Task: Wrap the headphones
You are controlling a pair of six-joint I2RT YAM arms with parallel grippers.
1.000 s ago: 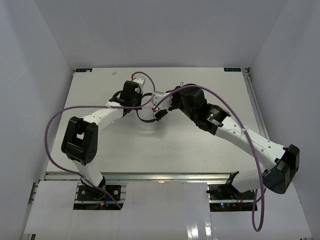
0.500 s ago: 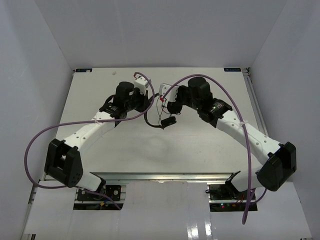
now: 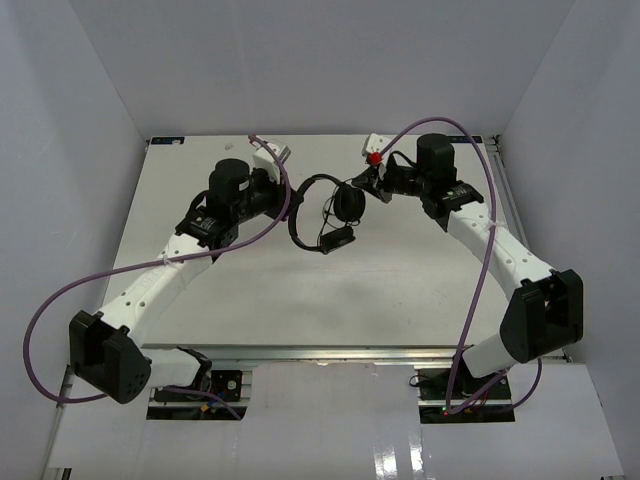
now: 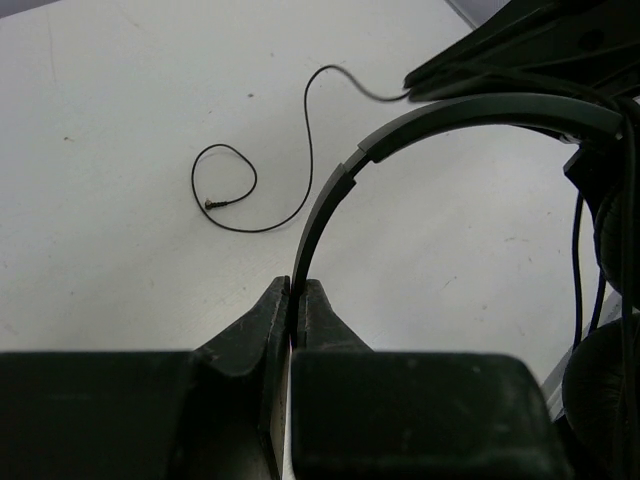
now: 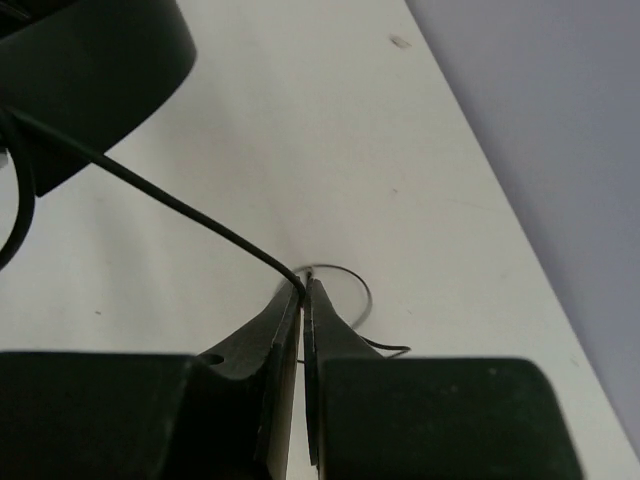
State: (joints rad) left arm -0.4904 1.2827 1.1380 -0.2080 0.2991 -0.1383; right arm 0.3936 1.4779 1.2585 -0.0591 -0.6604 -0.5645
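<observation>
The left fingers (image 4: 255, 330) are pinched tight on the thin end of the headband (image 4: 440, 112), which arcs away from them toward 1 o'clock. The right fingers (image 5: 335, 335) are closed just as narrowly on the cord (image 5: 180, 215), which runs taut from them toward 10 o'clock up to an earcup (image 5: 90, 60). Between the two arms the headphones (image 3: 347, 206) hang, well above the tabletop (image 3: 400, 290), toward its 12 o'clock side.

From where I stand, the winding will go best if the left grip stays a fixed anchor. The right arm can then lead the cord round in even turns under light tension only. Too hard a pull and that slick, hair-thin wire may slide through the pinch or drag the band askew.

The band is smooth hard plastic with a stepped joint. The cups are round, padded and matte. The loose tail curls on the dull white surface and ends in a small plug (image 4: 208, 204); it should trail freely so it does not knot.
</observation>
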